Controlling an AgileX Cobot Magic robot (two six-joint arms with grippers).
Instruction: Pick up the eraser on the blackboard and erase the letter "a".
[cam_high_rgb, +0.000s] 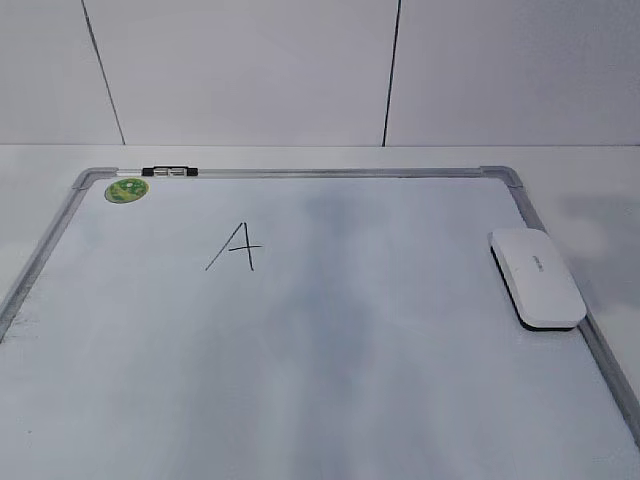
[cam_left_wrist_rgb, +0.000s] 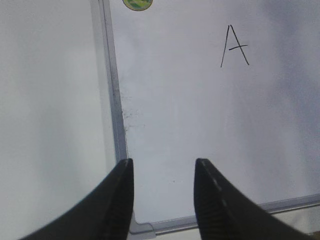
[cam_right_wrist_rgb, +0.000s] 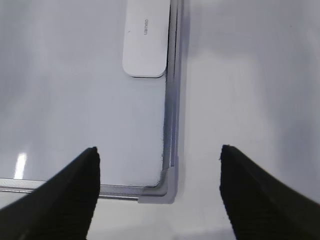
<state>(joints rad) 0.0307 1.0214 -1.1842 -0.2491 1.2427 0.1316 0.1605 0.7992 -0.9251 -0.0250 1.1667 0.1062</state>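
A pale grey panelled wall with two dark seams stands behind a matte white tabletop (cam_high_rgb: 600, 190), and on it lies the blackboard (cam_high_rgb: 300, 400), in fact a large glossy white dry-erase board in a silver-grey metal frame with rounded corner caps. The eraser (cam_high_rgb: 537, 276), a smooth white oblong plastic block with rounded corners, small grey lettering on top and a dark underside, rests on the board's right side against the frame rail, its long axis running along that rail.

In the right wrist view the eraser (cam_right_wrist_rgb: 145, 40) lies straight ahead of the right gripper (cam_right_wrist_rgb: 157, 165), slightly left of its centre line. That gripper's ribbed black fingers (cam_right_wrist_rgb: 75, 195) are spread wide apart over the board's near right corner, holding nothing. The right arm is clearly the nearer one, so the pick looks like its job, and the fingers would likely close across the block's short width.

The left gripper (cam_left_wrist_rgb: 162, 172) hovers over the board's near left corner, its fingers parted and empty.

The only mark showing is an angular capital "A" (cam_high_rgb: 233, 246) in thin black marker, left of centre and well apart from the eraser. No cursive "a" is visible. A round green magnet (cam_high_rgb: 126, 190) sits at the far left corner, with a marker (cam_high_rgb: 170, 172) beside it on the top rail.
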